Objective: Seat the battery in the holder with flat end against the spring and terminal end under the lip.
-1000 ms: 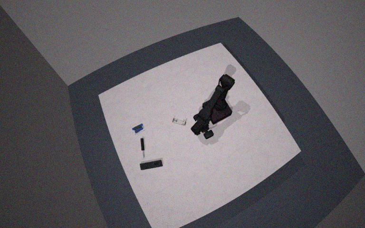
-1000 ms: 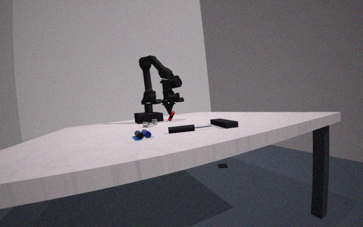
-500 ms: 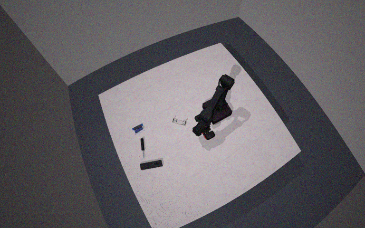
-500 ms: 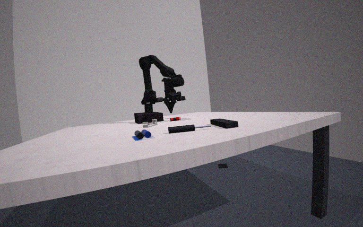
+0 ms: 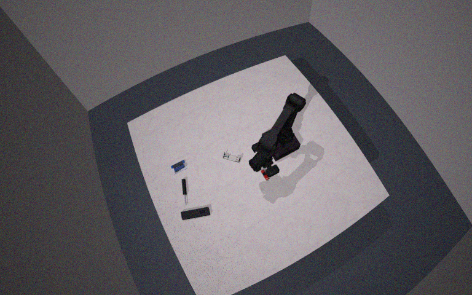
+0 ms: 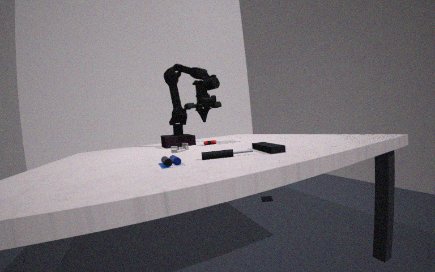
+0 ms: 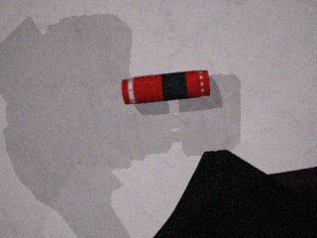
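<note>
The red battery point(image 5: 265, 174) point(image 6: 209, 142) point(image 7: 146, 90) with a black band lies on its side on the table, outside the holder. My gripper point(image 6: 204, 120) point(image 7: 214, 162) is shut and empty. Its tip hangs well above the table, near the battery and not touching it. In the wrist view the battery lies beyond the dark fingers, up and to their left. The small pale holder point(image 5: 238, 159) point(image 6: 184, 146) stands apart on the table, left of the arm in the top view. It is empty and out of the wrist view. Its spring and lip are too small to tell apart.
A blue piece with a dark and a blue cylinder point(image 5: 179, 166) point(image 6: 175, 160) lies beyond the holder from the arm. A black-handled screwdriver point(image 5: 184, 186) point(image 6: 217, 154) and a black box point(image 5: 195, 212) point(image 6: 268, 147) lie farther along. The arm's base point(image 6: 178, 141) stands close to the holder.
</note>
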{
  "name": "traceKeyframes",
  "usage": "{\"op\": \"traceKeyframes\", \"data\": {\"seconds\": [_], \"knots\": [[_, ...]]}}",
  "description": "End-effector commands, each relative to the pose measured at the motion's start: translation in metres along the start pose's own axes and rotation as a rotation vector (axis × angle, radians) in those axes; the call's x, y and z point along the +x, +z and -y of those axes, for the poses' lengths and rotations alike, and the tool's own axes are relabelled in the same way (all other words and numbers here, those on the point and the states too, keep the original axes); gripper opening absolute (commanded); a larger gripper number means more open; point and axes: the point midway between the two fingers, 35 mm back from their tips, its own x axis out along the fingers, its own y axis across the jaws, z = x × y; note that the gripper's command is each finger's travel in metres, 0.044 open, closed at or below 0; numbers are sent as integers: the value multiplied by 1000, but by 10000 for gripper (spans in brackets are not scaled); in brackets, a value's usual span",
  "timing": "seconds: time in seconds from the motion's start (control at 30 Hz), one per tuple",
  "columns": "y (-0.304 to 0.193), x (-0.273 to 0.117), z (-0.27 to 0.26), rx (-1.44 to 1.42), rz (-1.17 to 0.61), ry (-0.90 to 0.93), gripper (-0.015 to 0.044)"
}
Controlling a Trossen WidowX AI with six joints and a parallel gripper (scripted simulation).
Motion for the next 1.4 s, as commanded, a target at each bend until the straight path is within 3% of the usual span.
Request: {"op": "traceKeyframes", "data": {"seconds": [0.0,0.07,0.13,0.37,0.67,1.37], "knots": [[0,0,0,0,-1,0,0],[0,0,0,0,-1,0,0],[0,3,-1,-64,-1,0,52],[2,31,-10,-747,0,-1,222],[-1,66,-19,-1579,0,-3,222],[0,80,-20,-1595,0,-3,222]]}}
